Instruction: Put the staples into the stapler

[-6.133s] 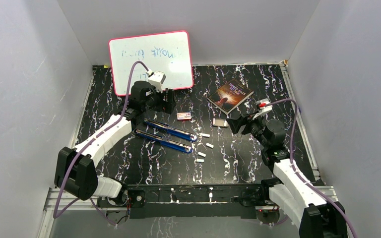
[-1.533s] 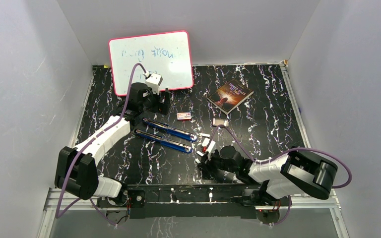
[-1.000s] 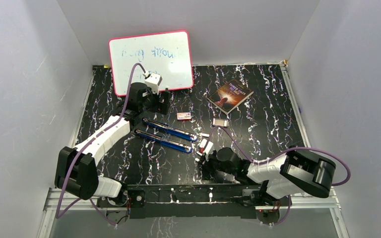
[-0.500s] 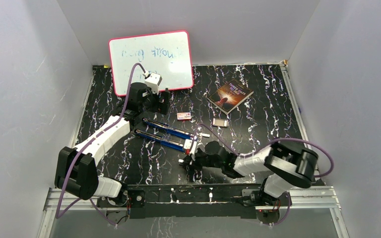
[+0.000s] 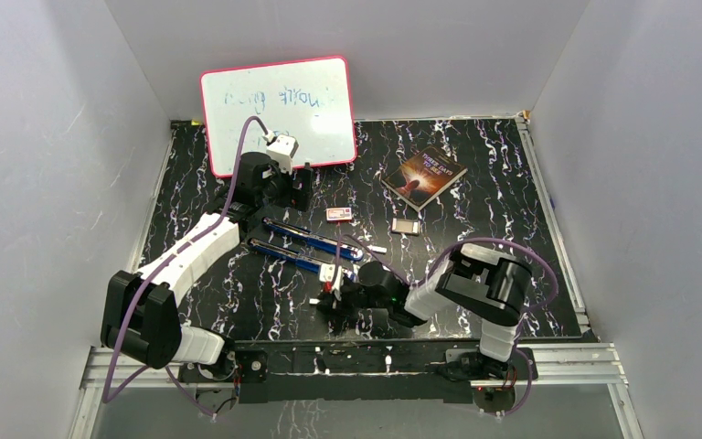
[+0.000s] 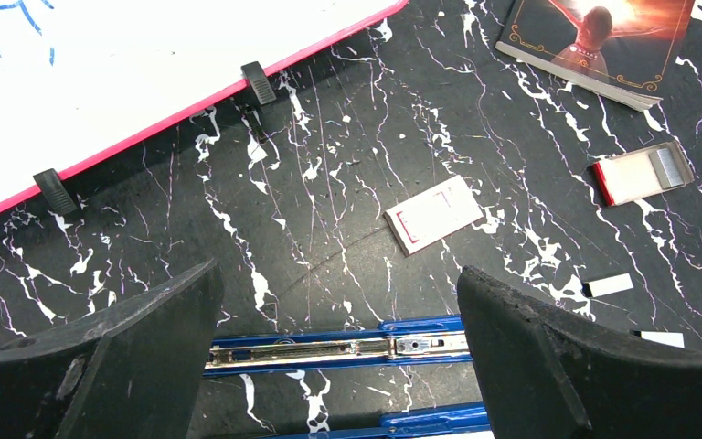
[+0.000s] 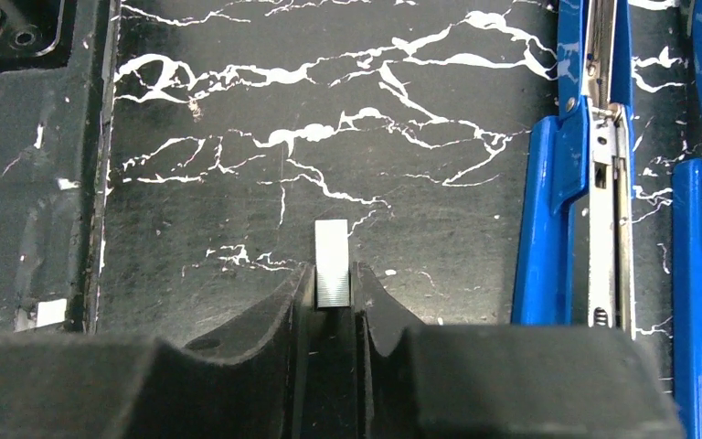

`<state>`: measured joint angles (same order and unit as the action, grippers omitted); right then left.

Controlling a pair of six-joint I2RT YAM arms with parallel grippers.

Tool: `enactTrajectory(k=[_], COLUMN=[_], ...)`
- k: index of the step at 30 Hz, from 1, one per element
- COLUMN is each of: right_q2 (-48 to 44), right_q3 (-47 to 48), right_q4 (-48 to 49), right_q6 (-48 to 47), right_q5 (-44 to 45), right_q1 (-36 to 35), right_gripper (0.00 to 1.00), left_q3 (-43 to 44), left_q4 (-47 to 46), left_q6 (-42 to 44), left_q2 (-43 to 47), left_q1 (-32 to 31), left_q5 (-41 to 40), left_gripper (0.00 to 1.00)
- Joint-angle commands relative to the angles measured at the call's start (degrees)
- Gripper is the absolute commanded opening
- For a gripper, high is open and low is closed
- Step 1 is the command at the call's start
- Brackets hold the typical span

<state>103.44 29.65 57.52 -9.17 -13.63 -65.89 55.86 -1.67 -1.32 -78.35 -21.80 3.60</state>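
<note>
Staples [image 7: 333,265] — one short strip — are pinched in the right fingers [image 7: 379,306], low over the worktop [image 7: 238,110] beside the open blue stapler [image 7: 603,183]: carrying is in hand, and next comes lining the strip up with the channel. Beyond, the left fingers [image 6: 146,338] hang spread. A second ago the right arm reached further right.

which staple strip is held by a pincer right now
The strip clamped in the right pincer beside the blue stapler; the other strips lie loose on the table.
</note>
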Motion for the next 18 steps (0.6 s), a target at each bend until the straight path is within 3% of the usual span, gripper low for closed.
enactTrajectory(k=[1,7,18], right_q2=[1.4,3.5,3.5], right_q3=[-1.5,-4.2,-4.4], right_q4=[6.4,7.9,6.1], right_q6=[-2.0,-2.8,-3.5], right_q5=[0.0,0.5,1.5], right_q1=[-0.5,-0.5,-0.5], right_gripper=[0.31,0.42,0.42], left_q3=[-0.1,0.0,0.0], left_q4=[-0.5,-0.3,-0.2], left_q6=[0.1,0.2,0.4], left_q2=[0.9,0.8,1.0], left_q1=[0.4,0.4,0.4], left_q5=[-0.4,-0.5,-0.7], left_gripper=[0.98,0.98,0.98])
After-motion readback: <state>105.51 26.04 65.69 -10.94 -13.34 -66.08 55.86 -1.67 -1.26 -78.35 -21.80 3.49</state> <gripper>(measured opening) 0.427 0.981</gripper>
